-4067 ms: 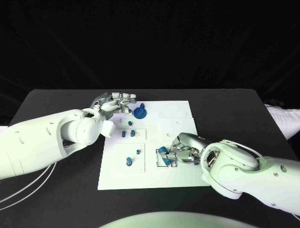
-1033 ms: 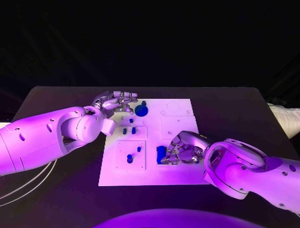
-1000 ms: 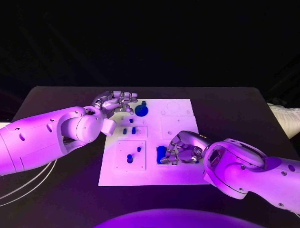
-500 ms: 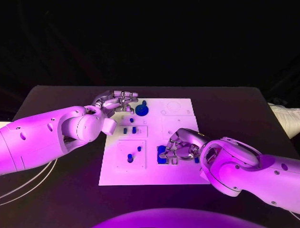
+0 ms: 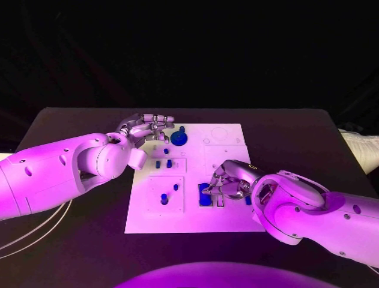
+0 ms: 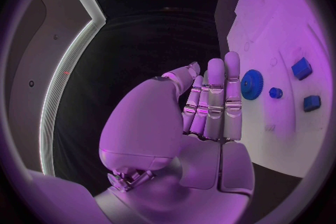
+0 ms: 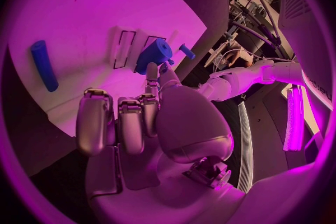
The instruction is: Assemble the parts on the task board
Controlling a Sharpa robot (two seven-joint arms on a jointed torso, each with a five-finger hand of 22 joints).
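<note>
The white task board (image 5: pixel 224 157) lies mid-table. My right hand (image 5: pixel 228 185) is low over its near right part and pinches a blue block (image 5: pixel 205 197) between thumb and a finger. In the right wrist view that blue block (image 7: pixel 155 55) has a small peg beside it and sits by two narrow slots (image 7: pixel 126 45); a long blue bar (image 7: pixel 43 65) lies flat on the board. My left hand (image 5: pixel 149 127) hovers at the board's far left corner, holding nothing, beside the blue gear (image 5: pixel 179 138). From the left wrist its fingers (image 6: pixel 213 95) are straight, near the gear (image 6: pixel 251 84).
Small blue parts (image 5: pixel 163 164) stand in the board's left column, with more of them (image 5: pixel 164 198) nearer me. A white bag (image 5: pixel 367 150) lies at the table's right edge. Pale cables (image 5: pixel 16 240) run along the left side of the table.
My right hand has shifted slightly away from me and to the left with the blue block, which now sits lower against the board. My left hand has stayed put.
</note>
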